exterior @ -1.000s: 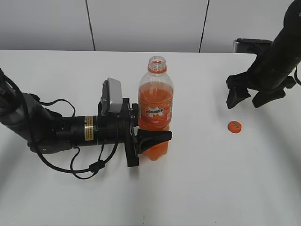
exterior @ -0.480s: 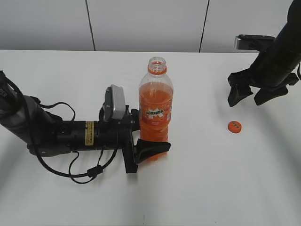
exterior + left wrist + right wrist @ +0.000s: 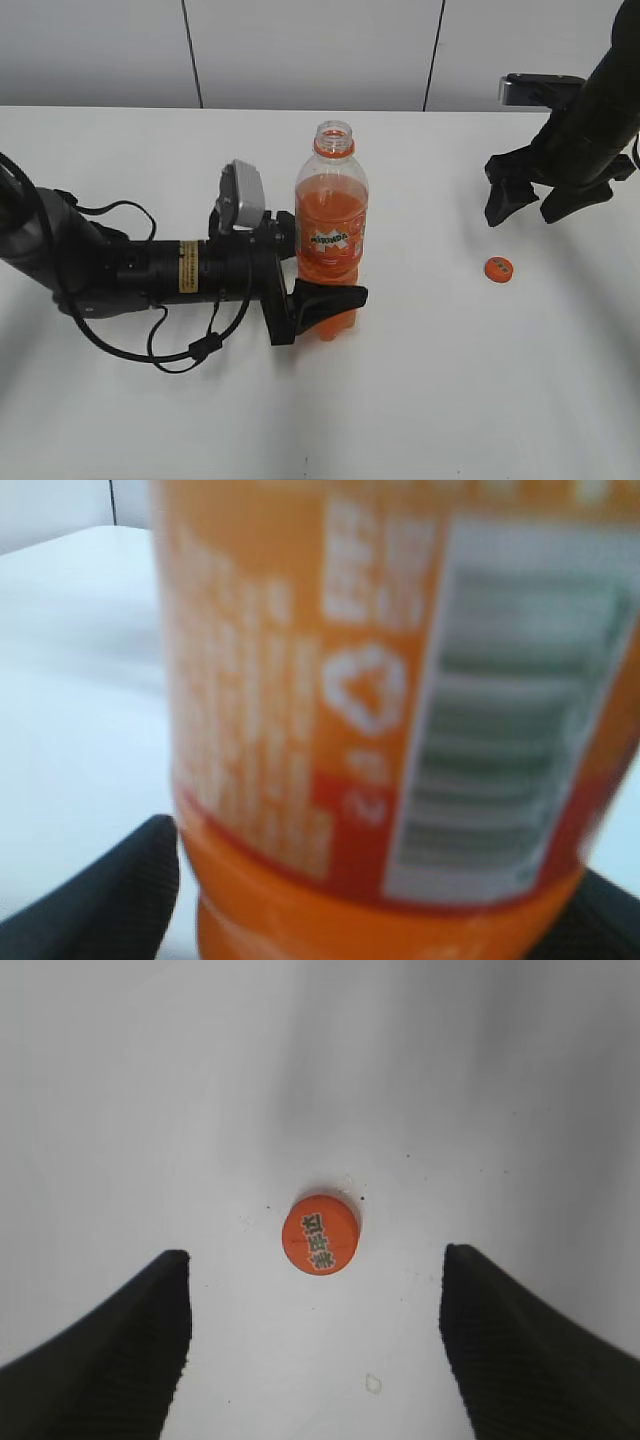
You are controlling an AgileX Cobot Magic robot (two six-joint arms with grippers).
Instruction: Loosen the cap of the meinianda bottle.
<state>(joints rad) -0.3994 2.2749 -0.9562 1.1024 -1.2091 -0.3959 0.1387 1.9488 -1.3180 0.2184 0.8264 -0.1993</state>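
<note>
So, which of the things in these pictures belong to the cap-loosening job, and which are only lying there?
Belong to the job:
- meinianda bottle, upright, its mouth open
- cap, already off, lying on the table
- left gripper, fingers either side of the bottle's lower part
- right gripper, open, above the cap

Only lying there:
- nothing else; just the bare white table
</note>
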